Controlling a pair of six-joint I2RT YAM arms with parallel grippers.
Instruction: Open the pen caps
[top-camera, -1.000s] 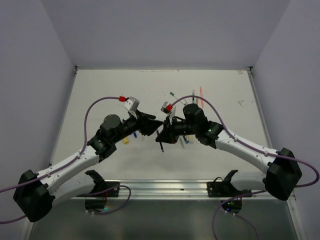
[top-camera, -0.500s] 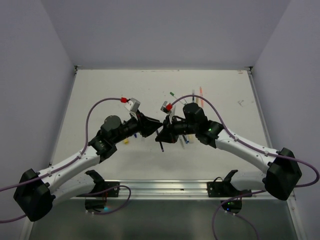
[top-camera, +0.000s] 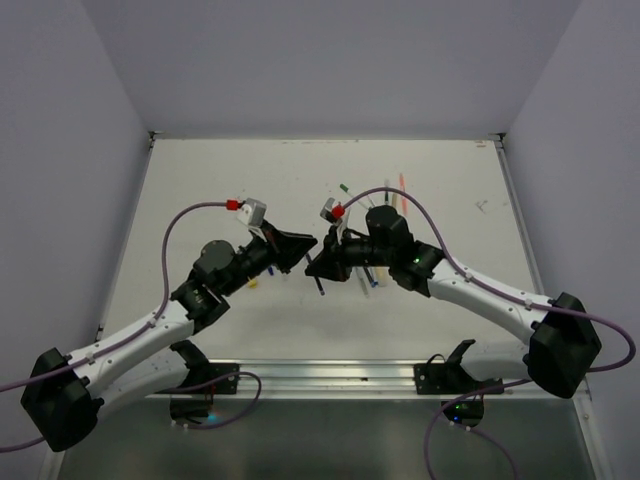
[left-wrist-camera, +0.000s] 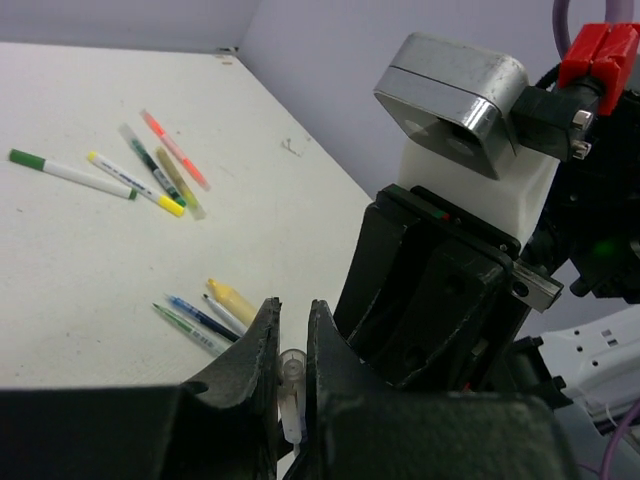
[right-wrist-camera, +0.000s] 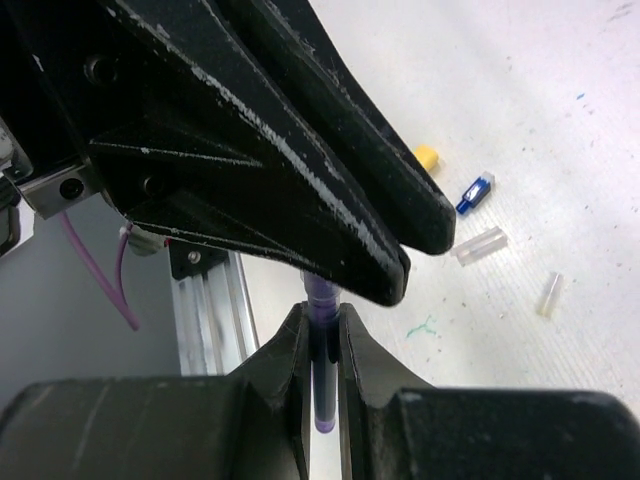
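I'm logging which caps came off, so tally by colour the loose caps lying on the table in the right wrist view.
Small yellow plastic cap: 1
Small blue plastic cap: 1
Small clear plastic caps: 2
Total: 4

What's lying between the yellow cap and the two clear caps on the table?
A blue cap lies between the yellow cap and the clear caps, seen in the right wrist view.

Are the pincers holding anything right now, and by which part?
Yes. The right pincer clamps a purple pen around its barrel. The left pincer pinches a clear cap by its sides, seemingly on that same pen's end.
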